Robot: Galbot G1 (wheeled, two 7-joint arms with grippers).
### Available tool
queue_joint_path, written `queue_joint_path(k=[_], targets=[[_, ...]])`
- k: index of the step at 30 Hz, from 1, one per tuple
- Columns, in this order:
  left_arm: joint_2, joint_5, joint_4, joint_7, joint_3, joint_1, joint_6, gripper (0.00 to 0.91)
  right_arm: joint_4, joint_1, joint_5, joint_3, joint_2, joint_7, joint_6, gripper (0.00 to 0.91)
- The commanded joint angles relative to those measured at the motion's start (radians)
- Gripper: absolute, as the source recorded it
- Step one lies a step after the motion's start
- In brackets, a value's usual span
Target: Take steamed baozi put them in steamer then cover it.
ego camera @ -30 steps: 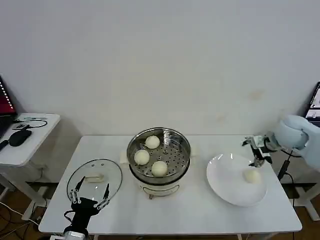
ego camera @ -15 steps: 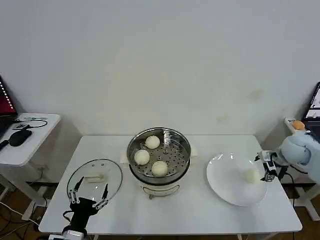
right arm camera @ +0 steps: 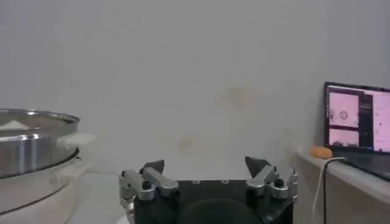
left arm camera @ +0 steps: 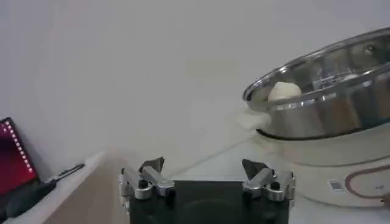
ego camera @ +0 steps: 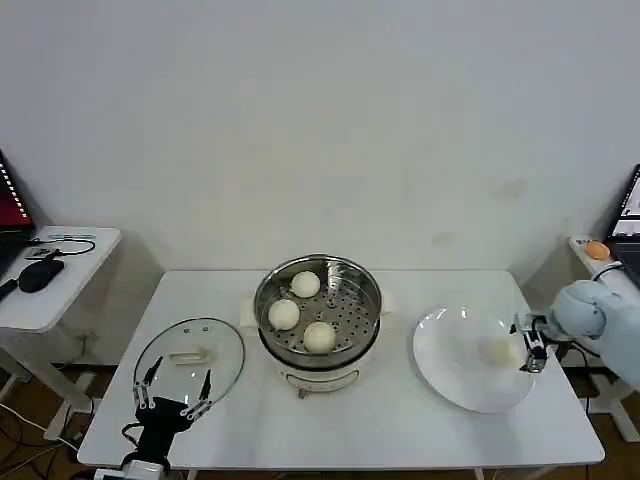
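The steel steamer (ego camera: 340, 268) stands mid-table on its white base and holds three baozi (ego camera: 305, 284) (ego camera: 284, 314) (ego camera: 319, 337). A fourth baozi (ego camera: 499, 350) lies on the white plate (ego camera: 445, 375) at the right. My right gripper (ego camera: 528, 346) sits low at the plate's right rim, just beside that baozi, open with nothing between its fingers. The right wrist view shows its spread jaws (right arm camera: 207, 167) and the steamer (right arm camera: 30, 140) farther off. My left gripper (ego camera: 170, 392) hangs open at the table's front left; its wrist view shows the steamer (left arm camera: 329, 91) with one baozi (left arm camera: 284, 91) inside.
A round glass lid (ego camera: 190, 355) lies flat on the table left of the steamer, just behind the left gripper. A side table (ego camera: 60, 290) with a mouse stands at the far left. A lit monitor (right arm camera: 359, 119) stands beyond the table's right end.
My right gripper has dropped from above the plate's baozi and shifted right, to the plate's right rim. The left gripper has drifted slightly toward the front edge.
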State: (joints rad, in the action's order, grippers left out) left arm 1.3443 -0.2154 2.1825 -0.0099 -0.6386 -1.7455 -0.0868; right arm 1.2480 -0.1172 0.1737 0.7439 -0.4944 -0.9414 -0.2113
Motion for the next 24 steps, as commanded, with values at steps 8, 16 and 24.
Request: queue_joint_path(k=[8,16,24], targets=[[0.004,-0.002,-0.002,0.0,-0.009,-0.003,-0.001,0.907,-0.176,-0.04,0.026,-0.057,-0.149,-0.01,0.012,0.907],[0.009,-0.003,0.0,-0.001,-0.01,-0.006,0.0,0.907,-0.171,-0.04,0.061,-0.065,-0.153,-0.028,0.005,0.746],[0.01,-0.004,0.003,-0.002,-0.013,-0.012,0.0,0.907,-0.151,-0.03,0.057,-0.064,-0.139,-0.036,-0.008,0.615]])
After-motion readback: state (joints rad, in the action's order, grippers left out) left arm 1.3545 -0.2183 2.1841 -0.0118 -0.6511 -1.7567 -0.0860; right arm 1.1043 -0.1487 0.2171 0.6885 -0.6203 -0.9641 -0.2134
